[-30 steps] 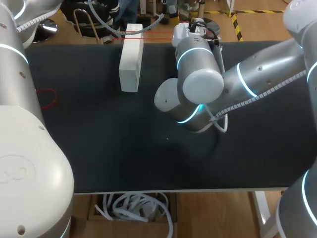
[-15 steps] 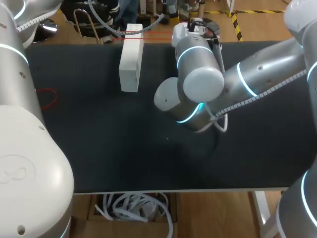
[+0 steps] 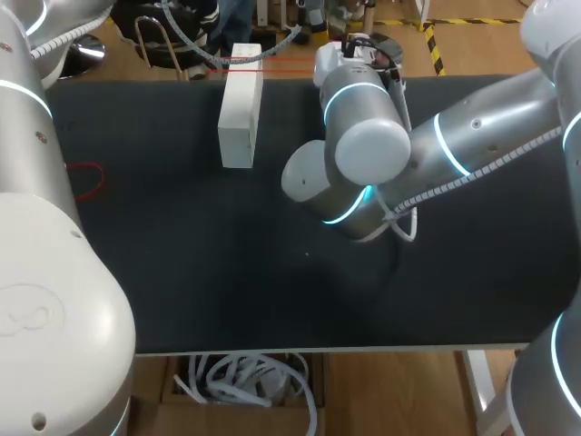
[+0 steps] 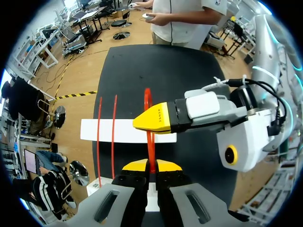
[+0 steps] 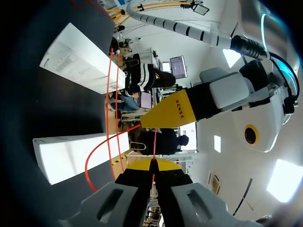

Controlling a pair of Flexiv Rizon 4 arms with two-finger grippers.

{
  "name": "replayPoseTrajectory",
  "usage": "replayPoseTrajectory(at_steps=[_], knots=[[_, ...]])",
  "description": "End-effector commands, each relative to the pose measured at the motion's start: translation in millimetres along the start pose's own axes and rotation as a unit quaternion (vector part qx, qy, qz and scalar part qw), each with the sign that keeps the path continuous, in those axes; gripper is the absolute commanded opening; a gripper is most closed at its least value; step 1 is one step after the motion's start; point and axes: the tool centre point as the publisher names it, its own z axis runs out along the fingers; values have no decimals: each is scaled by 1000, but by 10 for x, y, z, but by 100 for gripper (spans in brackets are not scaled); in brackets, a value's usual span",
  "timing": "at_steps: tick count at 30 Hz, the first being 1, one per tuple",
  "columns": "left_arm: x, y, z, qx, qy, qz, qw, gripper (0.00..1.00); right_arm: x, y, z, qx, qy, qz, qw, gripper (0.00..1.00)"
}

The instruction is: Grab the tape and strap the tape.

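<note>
In the head view the left arm (image 3: 36, 227) fills the left side, cut off by the edge, and its gripper does not show there. It covers part of a red loop (image 3: 84, 179) lying on the black table (image 3: 182, 272). Further right, the right arm (image 3: 436, 154) reaches past the middle, and its bulky wrist hides its own fingers near the table's far edge.

The wrist views show both. The left gripper (image 4: 151, 166) has its yellow tips pressed together, with a strand of the red tape (image 4: 148, 109) nipped between them. The strand runs on ahead, past the one yellow finger (image 4: 156, 118) of the other arm's gripper that shows there. The right gripper (image 5: 154, 164) is likewise closed tight on a red strand, with one yellow finger (image 5: 173, 111) of the left gripper just ahead of it.

The head view shows one white box (image 3: 239, 109), lying lengthwise toward the far edge, just left of the right arm's wrist. Two thin red lines of tape (image 3: 281, 65) run from its far end toward that wrist. In the left wrist view, two strands pass straight across above the box (image 4: 128, 130) beside the held one. In the right wrist view, two white faces appear with dark table between them. I cannot tell whether they are one box or two.
</note>
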Motion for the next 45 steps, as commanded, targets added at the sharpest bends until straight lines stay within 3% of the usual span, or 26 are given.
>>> replayPoseTrajectory(at_steps=[1, 27, 45], knots=[[-1, -6, -4, -2, 0, -1, 1000, 0, -48, -12, -44, -2, 8, 0, 1000, 0], [-1, -6, -4, -2, 0, -1, 1000, 0, -26, 58, -9, -3, 14, 1, 1000, 0], [-1, -6, -4, -2, 0, -1, 1000, 0, -3, 143, -26, -37, 25, 3, 999, 0]])
